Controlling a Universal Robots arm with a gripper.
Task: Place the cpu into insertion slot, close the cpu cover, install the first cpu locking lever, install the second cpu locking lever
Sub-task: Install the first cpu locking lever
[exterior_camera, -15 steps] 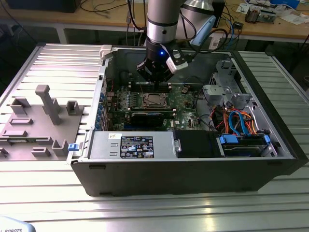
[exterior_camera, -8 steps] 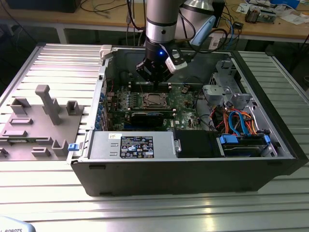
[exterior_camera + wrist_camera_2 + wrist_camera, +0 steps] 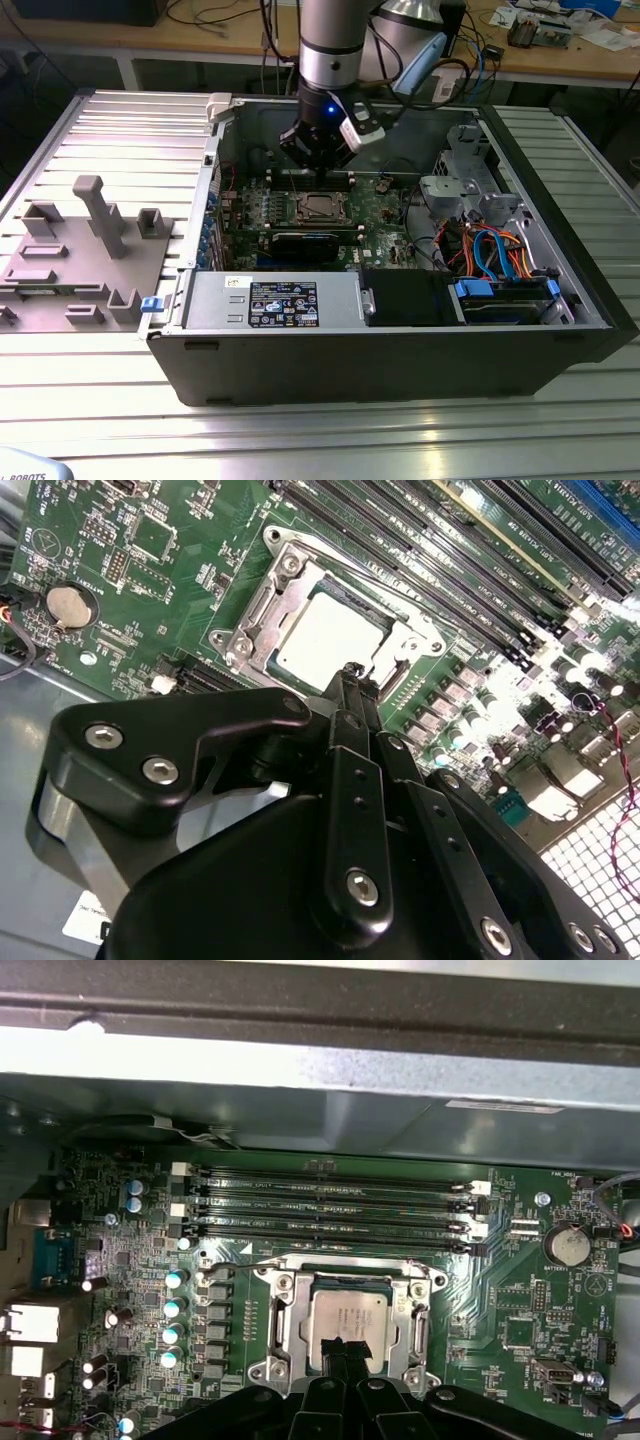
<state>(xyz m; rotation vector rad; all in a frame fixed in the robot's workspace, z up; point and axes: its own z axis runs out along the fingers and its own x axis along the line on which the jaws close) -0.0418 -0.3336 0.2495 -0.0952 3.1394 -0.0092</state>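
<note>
While the arm hangs inside the open computer case (image 3: 400, 350), I've got the gripper (image 3: 356, 680) parked low over the motherboard (image 3: 500, 1290), fingers pinched together to a narrow tip with nothing between them. One cpu (image 3: 349, 1325) already sits in the socket, directly ahead of and just below the fingertips (image 3: 345, 1348), near but I can't confirm contact. One cpu cover (image 3: 262, 615) frames it: silvery plate, square opening, looks down flat around the chip in both wrist views. My read is placement and cover are done and the lever work is in hand. To do it well I'd keep the tip off the chip's lid, push on the lever wire only, and watch that it tucks under its retaining hook without skating onto the board. I can't pick out the levers themselves clearly. Counts: one case, one board, four memory slots (image 3: 330, 1210) beyond the fingertips, one coin battery (image 3: 567, 1244) off to the side.
</note>
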